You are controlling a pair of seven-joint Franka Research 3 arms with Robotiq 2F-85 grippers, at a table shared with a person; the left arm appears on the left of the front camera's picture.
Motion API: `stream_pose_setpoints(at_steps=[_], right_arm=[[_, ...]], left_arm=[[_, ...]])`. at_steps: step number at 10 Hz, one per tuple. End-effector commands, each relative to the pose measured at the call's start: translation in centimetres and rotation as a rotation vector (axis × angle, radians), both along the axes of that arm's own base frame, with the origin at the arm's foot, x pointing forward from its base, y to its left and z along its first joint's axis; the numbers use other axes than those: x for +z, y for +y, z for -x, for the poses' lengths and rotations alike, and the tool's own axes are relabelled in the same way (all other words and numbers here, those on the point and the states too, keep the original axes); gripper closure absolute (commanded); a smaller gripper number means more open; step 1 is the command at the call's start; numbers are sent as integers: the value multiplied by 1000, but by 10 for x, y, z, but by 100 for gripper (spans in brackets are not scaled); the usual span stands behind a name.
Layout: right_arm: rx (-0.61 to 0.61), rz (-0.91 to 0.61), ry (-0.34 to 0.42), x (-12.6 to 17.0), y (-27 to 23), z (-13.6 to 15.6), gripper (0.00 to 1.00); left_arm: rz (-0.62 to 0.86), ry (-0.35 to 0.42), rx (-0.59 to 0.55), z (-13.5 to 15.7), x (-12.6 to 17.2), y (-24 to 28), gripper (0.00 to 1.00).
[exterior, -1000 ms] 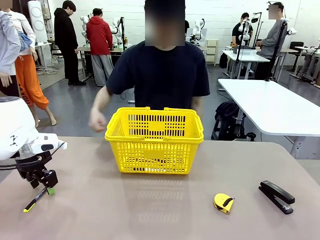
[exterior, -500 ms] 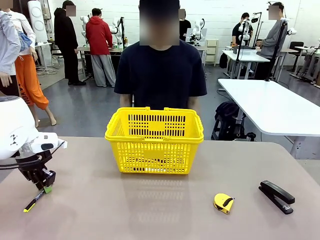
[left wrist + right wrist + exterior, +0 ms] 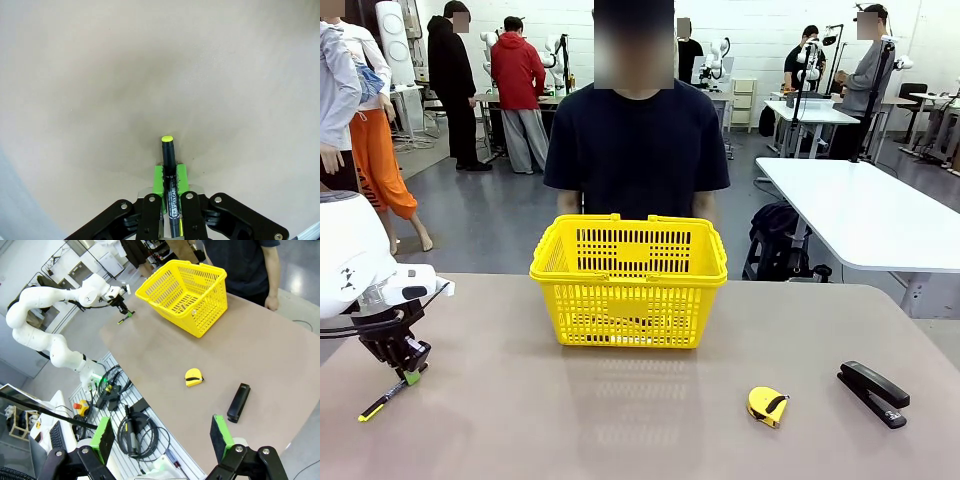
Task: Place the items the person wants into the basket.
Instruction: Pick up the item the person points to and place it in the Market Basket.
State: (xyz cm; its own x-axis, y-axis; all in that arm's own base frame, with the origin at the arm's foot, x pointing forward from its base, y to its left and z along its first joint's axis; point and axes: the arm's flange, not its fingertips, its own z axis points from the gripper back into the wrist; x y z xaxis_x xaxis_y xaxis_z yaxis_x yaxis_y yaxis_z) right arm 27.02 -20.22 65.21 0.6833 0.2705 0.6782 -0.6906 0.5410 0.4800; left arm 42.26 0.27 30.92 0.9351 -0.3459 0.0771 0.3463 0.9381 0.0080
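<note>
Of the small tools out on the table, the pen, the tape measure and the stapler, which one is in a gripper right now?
The black pen with the yellow tip: the left gripper is shut on it. The tape measure and stapler lie free.

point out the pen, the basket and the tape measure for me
pen (image 3: 168, 160), left wrist view, on the black barrel just past the green pads
basket (image 3: 629, 303), front view, on the near slotted wall
tape measure (image 3: 766, 405), front view, on its yellow case

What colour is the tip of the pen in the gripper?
Yellow; the pen tip shows best in the left wrist view.
</note>
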Motion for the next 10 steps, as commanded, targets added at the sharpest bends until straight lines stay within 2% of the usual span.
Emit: stream_pose_setpoints(at_steps=[1, 2, 3, 4, 6, 8, 10], right_arm=[[-3, -11, -10, 1, 1, -1, 0], [-3, -11, -10, 1, 1, -1, 0], [-3, -11, -10, 1, 1, -1, 0], [-3, -11, -10, 1, 1, -1, 0], [-3, -11, -10, 1, 1, -1, 0], [-3, -11, -10, 1, 1, -1, 0], [-3, -11, -10, 1, 1, -1, 0]], left_arm=[[-13, 10, -10, 102, -13, 3, 100], [-30, 4, -14, 94, 16, -1, 100], [-33, -36, -40, 89, 55, -8, 100], [-48, -97, -73, 83, 109, -18, 100], [-88, -128, -143, 76, 192, -41, 100], [-104, -128, -175, 76, 239, -56, 100], [-90, -103, -158, 75, 246, -53, 100]])
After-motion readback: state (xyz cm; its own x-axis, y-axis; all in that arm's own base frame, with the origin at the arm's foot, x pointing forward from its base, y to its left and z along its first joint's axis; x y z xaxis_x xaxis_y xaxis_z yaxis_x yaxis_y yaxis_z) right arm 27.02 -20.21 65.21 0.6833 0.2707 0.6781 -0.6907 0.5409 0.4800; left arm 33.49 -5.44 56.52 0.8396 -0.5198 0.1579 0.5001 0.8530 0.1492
